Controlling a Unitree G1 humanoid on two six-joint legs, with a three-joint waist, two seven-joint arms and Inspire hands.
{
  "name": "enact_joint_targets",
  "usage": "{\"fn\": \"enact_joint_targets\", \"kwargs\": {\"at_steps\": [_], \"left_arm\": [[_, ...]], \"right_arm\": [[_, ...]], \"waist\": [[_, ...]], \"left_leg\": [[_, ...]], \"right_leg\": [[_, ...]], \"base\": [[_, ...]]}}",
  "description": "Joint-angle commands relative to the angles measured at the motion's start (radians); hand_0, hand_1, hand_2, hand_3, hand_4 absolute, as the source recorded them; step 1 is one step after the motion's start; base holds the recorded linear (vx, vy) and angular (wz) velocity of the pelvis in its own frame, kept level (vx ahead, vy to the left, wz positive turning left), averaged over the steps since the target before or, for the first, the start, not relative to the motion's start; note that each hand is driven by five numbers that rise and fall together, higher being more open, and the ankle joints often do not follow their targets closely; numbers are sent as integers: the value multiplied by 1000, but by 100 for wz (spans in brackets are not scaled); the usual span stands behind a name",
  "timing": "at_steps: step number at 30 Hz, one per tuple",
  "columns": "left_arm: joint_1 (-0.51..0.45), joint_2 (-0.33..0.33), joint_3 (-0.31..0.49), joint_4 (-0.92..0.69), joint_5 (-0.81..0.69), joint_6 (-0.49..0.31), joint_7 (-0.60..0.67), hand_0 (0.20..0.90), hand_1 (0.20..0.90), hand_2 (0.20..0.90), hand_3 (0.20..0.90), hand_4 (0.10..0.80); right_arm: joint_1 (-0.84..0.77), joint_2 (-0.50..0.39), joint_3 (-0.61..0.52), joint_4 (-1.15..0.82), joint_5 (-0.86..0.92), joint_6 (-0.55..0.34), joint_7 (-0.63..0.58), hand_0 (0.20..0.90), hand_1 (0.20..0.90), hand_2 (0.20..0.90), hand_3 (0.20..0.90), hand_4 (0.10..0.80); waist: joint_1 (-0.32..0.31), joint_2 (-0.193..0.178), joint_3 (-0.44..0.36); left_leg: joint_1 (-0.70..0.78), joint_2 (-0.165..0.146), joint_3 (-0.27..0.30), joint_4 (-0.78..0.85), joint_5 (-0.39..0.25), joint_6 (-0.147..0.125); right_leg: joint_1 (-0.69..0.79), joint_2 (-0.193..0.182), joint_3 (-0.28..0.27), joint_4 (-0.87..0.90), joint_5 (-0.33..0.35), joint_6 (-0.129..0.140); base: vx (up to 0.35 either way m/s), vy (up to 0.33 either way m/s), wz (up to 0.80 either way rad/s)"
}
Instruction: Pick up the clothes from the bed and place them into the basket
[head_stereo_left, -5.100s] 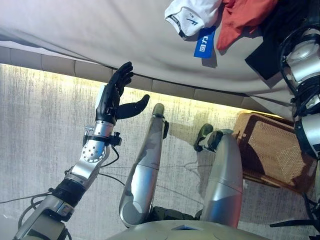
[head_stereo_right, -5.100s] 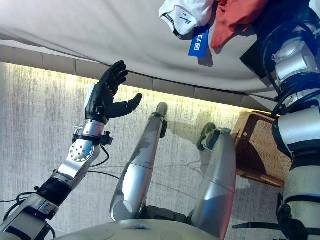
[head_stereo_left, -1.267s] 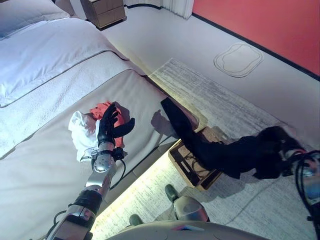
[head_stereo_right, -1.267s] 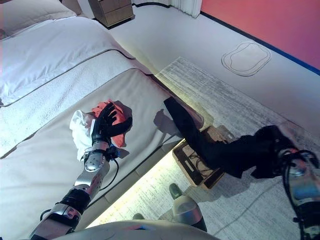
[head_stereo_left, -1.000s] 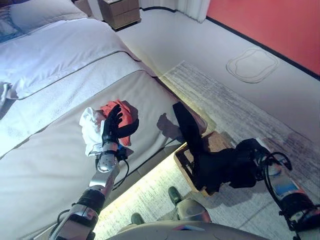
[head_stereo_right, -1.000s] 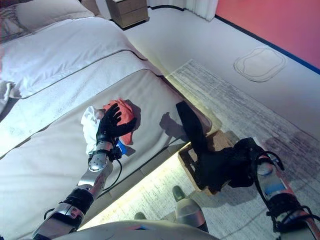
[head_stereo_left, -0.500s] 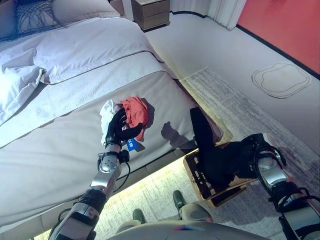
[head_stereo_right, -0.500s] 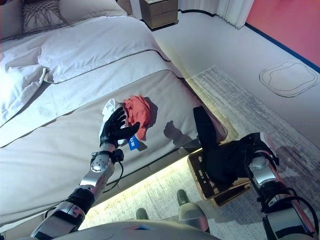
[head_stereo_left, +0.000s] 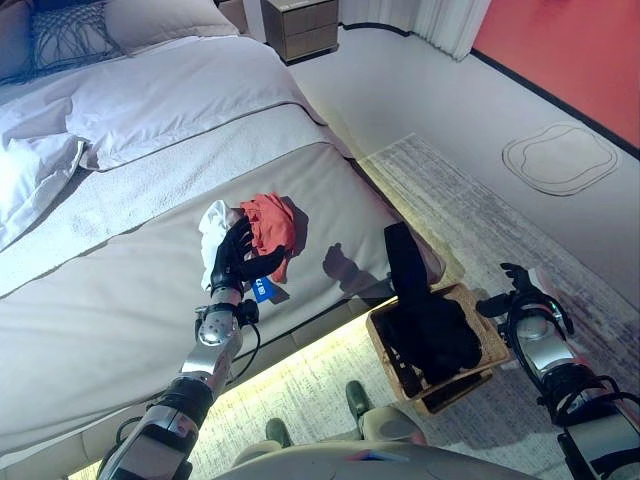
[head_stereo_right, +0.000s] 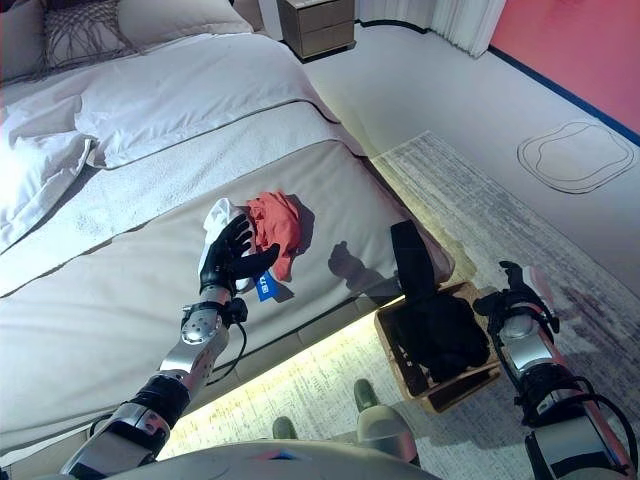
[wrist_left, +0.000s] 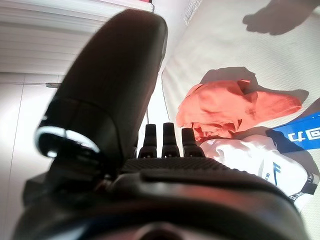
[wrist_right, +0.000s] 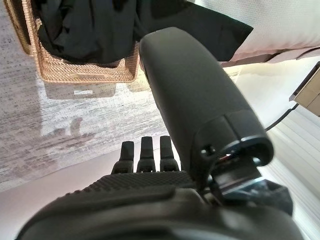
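A black garment (head_stereo_left: 430, 325) lies in the wicker basket (head_stereo_left: 484, 333) on the rug beside the bed, one end draped up over the bed's edge (head_stereo_left: 400, 250). It also shows in the right wrist view (wrist_right: 85, 30). My right hand (head_stereo_left: 515, 288) is open and empty just right of the basket. A red garment (head_stereo_left: 268, 224), a white garment (head_stereo_left: 212, 222) and a blue piece (head_stereo_left: 263, 290) lie together on the bed. My left hand (head_stereo_left: 235, 255) is open above them, holding nothing. The left wrist view shows the red garment (wrist_left: 225, 107) and the white one (wrist_left: 260, 160).
The bed (head_stereo_left: 110, 300) has a white duvet (head_stereo_left: 170, 95) and pillows (head_stereo_left: 60, 25) at the far end. A wooden nightstand (head_stereo_left: 300, 22) stands by it. A grey rug (head_stereo_left: 480, 215) lies under the basket. A red wall (head_stereo_left: 570, 50) is at the right.
My right hand has let go of the black garment, which has dropped into the basket. The hand is open and has moved far across and up. The left hand has also moved across and up.
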Motion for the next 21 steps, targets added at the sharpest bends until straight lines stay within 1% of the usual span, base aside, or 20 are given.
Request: {"fn": "enact_joint_targets", "kwargs": {"at_steps": [1, 4, 8, 12, 16, 19, 21], "left_arm": [[-118, 36, -16, -32, 18, -108, 0, 900, 900, 900, 900, 800], [-111, 37, -10, -40, 18, -103, 10, 900, 900, 900, 900, 800], [-97, 27, 4, -47, 24, -103, 30, 900, 900, 900, 900, 800], [-81, 12, 12, -54, 46, -99, 58, 900, 900, 900, 900, 800], [-60, 10, 29, -62, 57, -116, 44, 900, 900, 900, 900, 800], [-35, 31, 39, -93, 69, -117, 24, 900, 900, 900, 900, 800], [-27, 57, 41, -106, 69, -116, 2, 900, 900, 900, 900, 800]], "right_arm": [[-58, -39, -25, 3, -30, -47, -38, 900, 900, 900, 900, 800], [-65, -41, -17, -60, -41, -59, -55, 900, 900, 900, 900, 800], [-70, -39, -5, -219, -43, -27, -95, 900, 900, 900, 900, 800], [-116, -30, 23, -308, -88, -39, -92, 900, 900, 900, 900, 800], [-193, -34, 62, -345, -132, -36, -81, 900, 900, 900, 900, 800], [-260, -46, 102, -351, -151, -45, -61, 900, 900, 900, 900, 800], [-310, -59, 123, -351, -135, -45, -67, 900, 900, 900, 900, 800]], "waist": [[25, -22, -43], [27, -24, -40], [31, -27, -35], [49, -30, -28], [85, -37, -24], [124, -40, -12], [155, -42, 11]], "left_leg": [[-3, 30, -55, 26, -113, 6], [-2, 29, -63, 28, -112, 5], [-7, 28, -78, 40, -114, 4], [-17, 26, -103, 60, -118, 2], [-33, 23, -138, 78, -119, -3], [-63, 21, -176, 110, -121, -5], [-99, 16, -209, 155, -124, -5]], "right_leg": [[-18, -51, -16, 55, -47, 30], [-15, -51, -16, 56, -48, 28], [-14, -50, -19, 67, -55, 22], [-10, -53, -30, 72, -62, 14], [-4, -59, -52, 76, -72, 5], [-14, -66, -86, 121, -102, -7], [-34, -72, -121, 172, -123, -16]], "base": [[0, 0, 0], [38, -5, 1], [40, -4, 3], [56, -13, 14], [81, -20, 24], [81, -11, 44], [27, -10, 36]]}}
